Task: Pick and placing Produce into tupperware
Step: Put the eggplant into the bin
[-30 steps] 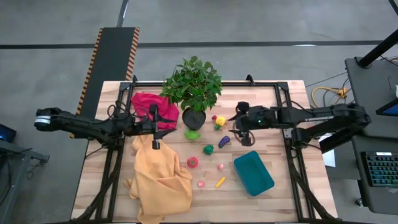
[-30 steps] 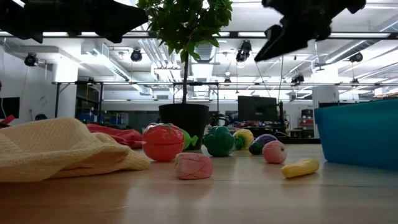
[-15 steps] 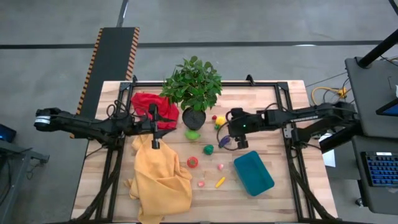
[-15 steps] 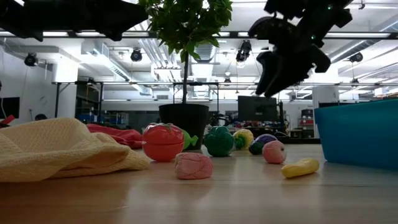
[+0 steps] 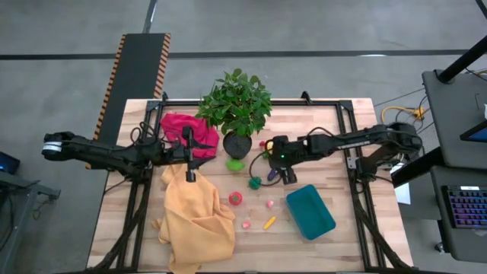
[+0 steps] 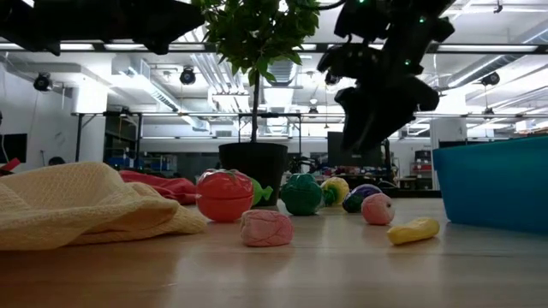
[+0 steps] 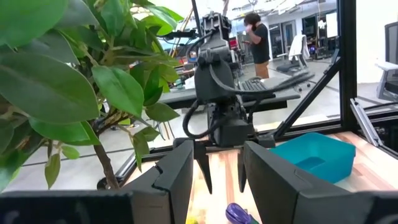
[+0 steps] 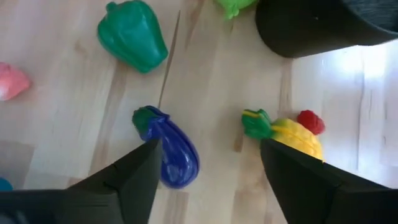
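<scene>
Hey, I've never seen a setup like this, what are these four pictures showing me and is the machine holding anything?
It is a robot with two dark arms at a wooden table, each ending in a two-finger claw. One picture looks straight down, one looks level across the tabletop, and two come from cameras on the wrists. On the table lie small toy fruits and vegetables, a teal container, a potted plant, a red cloth and a yellow cloth. The right claw is open and empty above a purple eggplant; a yellow toy and a green pepper lie nearby. The left claw waits over the cloths, holding nothing.
</scene>
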Robot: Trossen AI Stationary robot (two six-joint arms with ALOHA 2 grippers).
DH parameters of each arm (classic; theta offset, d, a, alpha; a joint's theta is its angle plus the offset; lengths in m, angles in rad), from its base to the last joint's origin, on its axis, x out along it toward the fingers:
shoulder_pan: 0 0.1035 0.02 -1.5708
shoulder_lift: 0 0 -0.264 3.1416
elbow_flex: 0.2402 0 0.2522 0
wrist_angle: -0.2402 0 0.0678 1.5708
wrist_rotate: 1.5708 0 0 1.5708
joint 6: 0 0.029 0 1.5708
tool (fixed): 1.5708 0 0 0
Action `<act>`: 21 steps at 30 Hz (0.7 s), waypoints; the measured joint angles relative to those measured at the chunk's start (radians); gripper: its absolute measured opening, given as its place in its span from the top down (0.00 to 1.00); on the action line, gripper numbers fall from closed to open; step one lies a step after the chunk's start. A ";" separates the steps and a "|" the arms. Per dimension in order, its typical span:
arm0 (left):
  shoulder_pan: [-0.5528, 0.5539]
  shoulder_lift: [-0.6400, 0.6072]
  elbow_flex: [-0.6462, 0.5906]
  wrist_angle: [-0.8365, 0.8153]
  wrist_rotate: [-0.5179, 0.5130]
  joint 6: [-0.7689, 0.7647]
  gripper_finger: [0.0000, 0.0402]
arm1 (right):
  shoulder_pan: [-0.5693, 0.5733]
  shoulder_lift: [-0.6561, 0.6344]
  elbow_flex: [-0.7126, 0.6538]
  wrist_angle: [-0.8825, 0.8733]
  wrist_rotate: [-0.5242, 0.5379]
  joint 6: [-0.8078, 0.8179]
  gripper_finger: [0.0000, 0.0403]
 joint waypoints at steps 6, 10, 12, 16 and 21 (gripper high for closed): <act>-0.001 0.001 0.000 0.000 0.000 0.000 0.68 | 0.000 0.079 0.012 -0.004 -0.002 -0.011 0.25; -0.001 0.001 0.000 -0.001 0.000 -0.001 0.68 | 0.000 0.120 0.012 -0.013 -0.002 -0.014 0.24; -0.001 0.002 0.000 0.000 0.000 -0.001 0.68 | 0.000 0.136 0.012 -0.016 -0.006 -0.013 0.24; -0.001 0.002 0.000 0.000 0.000 0.000 0.68 | 0.000 0.163 0.013 -0.014 -0.051 -0.014 0.25; -0.001 0.000 0.000 0.000 0.000 0.000 0.68 | 0.000 0.181 0.011 -0.016 -0.052 -0.021 0.25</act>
